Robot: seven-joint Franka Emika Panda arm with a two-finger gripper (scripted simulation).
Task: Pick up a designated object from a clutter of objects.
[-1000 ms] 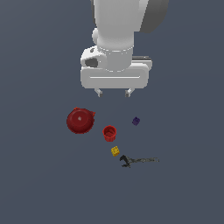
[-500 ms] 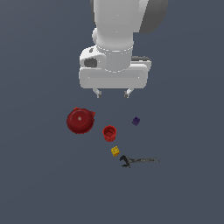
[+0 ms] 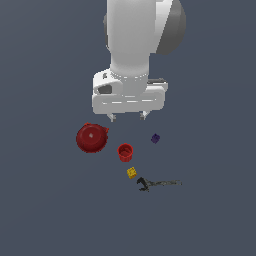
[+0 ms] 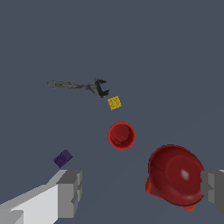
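The small red cup (image 3: 125, 152) stands upright on the grey floor, between the large red disc (image 3: 92, 138) and the purple cube (image 3: 155, 138). The yellow cube (image 3: 131, 173) and dark grey wrench (image 3: 157, 184) lie just beyond it. My gripper (image 3: 127, 118) hangs open and empty above the floor, behind the cup. In the wrist view the cup (image 4: 121, 135) sits ahead of my open fingers (image 4: 70, 192), with the disc (image 4: 176, 175) close to the other finger, the purple cube (image 4: 63, 159), the yellow cube (image 4: 114, 103) and the wrench (image 4: 81, 86) around it.
The arm has come down a little and shifted slightly toward the exterior view's left. The objects have not moved.
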